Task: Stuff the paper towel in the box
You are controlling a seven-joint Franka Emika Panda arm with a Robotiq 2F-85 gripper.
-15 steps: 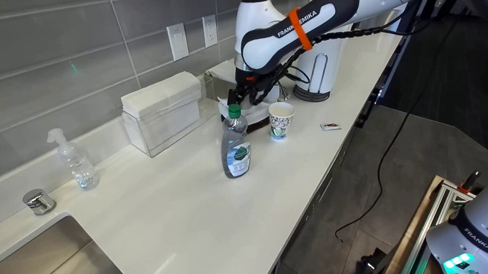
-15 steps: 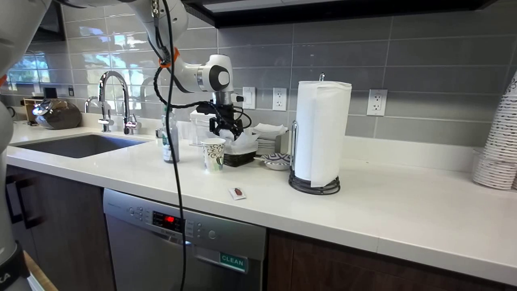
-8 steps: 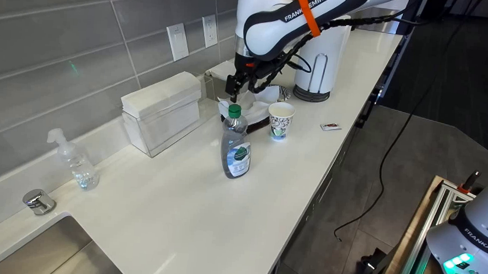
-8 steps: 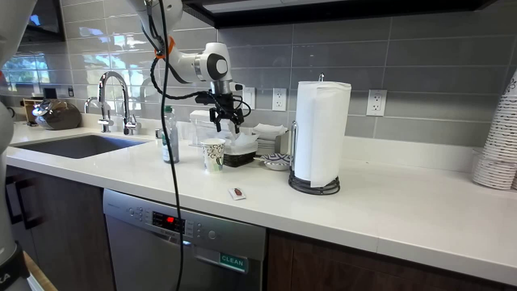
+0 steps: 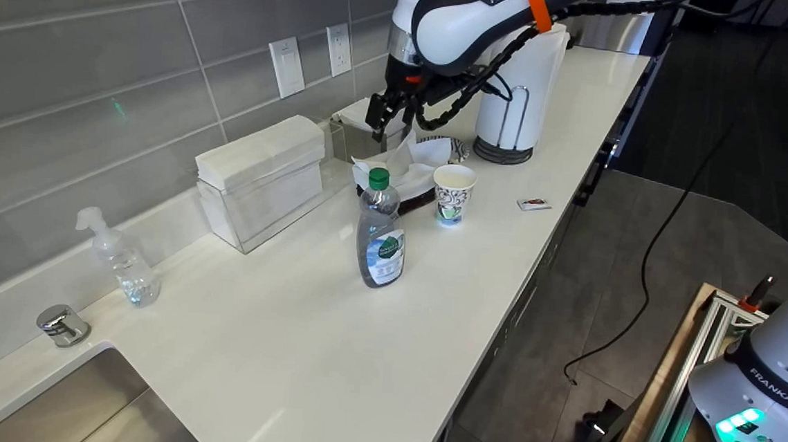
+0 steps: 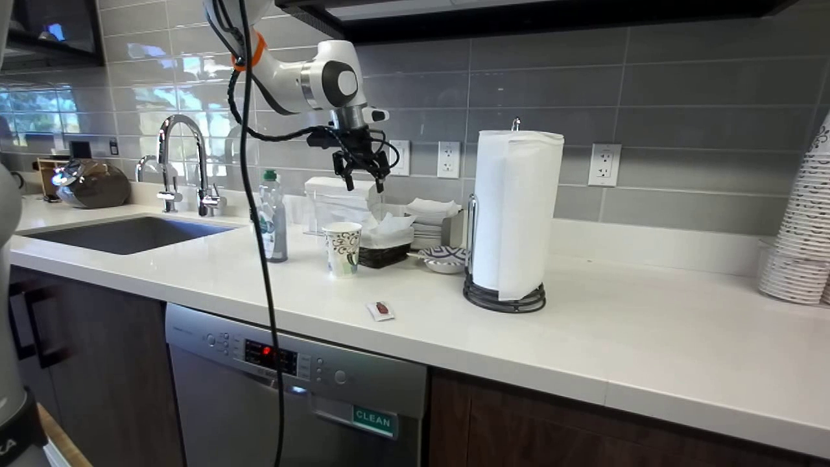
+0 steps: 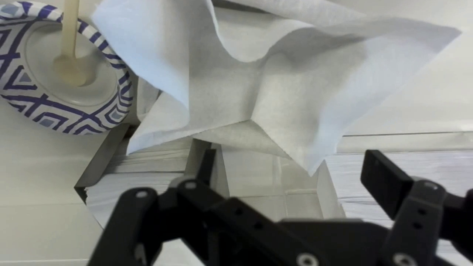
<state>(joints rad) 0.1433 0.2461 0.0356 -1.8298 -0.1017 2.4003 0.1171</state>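
A white crumpled paper towel sits in a low dark box on the counter. It also shows in an exterior view, where the black side of the box is visible below it. In the wrist view the paper towel is spread with raised corners and hides the box. My gripper is open and empty, above the towel and apart from it. Its two fingers are wide apart in the wrist view, with no towel between them.
A soap bottle with green cap and a paper cup stand close to the box. A patterned bowl with a wooden spoon, folded-towel holders and a paper towel roll stand nearby. The tiled wall is behind.
My gripper was down at the paper towel one second ago. It has risen away from it, open. The towel stays in the box with its corners sticking up.
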